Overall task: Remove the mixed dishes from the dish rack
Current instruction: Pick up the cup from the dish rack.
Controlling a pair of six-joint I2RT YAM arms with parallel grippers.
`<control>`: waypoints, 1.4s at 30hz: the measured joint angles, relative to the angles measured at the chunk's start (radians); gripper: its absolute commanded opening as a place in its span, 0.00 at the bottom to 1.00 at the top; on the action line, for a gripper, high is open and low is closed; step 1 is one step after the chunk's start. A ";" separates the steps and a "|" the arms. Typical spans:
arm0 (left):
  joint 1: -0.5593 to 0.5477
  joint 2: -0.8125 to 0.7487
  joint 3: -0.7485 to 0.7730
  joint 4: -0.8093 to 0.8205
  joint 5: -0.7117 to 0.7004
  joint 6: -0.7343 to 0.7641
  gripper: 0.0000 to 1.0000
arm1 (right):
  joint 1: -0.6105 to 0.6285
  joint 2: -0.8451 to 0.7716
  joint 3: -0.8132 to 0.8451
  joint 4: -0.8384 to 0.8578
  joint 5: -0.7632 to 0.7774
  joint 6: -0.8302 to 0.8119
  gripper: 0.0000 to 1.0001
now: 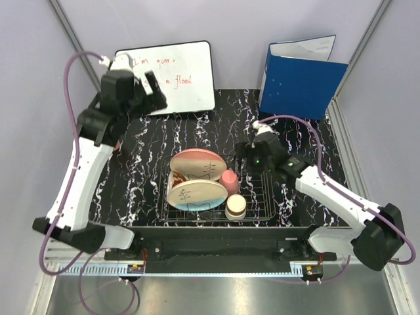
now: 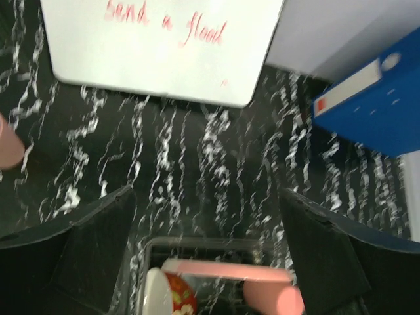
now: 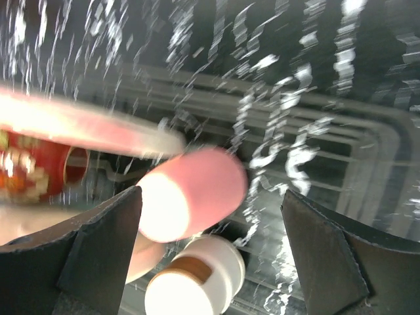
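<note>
The black wire dish rack (image 1: 262, 197) sits at the table's near middle. In it a cream-pink plate and a cream-and-blue plate stand on edge, with a pink tumbler (image 1: 230, 181) and a small cream-and-brown bowl (image 1: 235, 207) to their right. My right gripper (image 1: 251, 159) is open above the rack's far right part. In the right wrist view the gripper (image 3: 211, 197) has the pink tumbler (image 3: 197, 190) and the bowl (image 3: 197, 279) between its fingers, not gripped. My left gripper (image 1: 156, 92) is open and empty, raised near the whiteboard; the left wrist view (image 2: 207, 216) looks down on the rack's far rim (image 2: 197, 244).
A red mug with a cream pattern (image 2: 167, 295) lies between the plates. A whiteboard (image 1: 184, 72) leans at the back left and a blue folder (image 1: 302, 82) at the back right. A pink object (image 2: 8, 144) stands on the table at the left wrist view's left edge.
</note>
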 measured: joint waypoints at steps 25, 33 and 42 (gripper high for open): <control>0.005 -0.193 -0.453 0.115 0.059 0.019 0.95 | 0.163 0.167 -0.003 0.061 0.002 0.023 0.63; 0.005 -0.193 -0.460 0.117 0.061 0.019 0.94 | 0.164 0.148 -0.005 0.087 0.051 0.032 0.19; 0.005 -0.193 -0.461 0.117 0.061 0.019 0.94 | 0.164 0.083 -0.005 0.007 0.095 0.035 0.00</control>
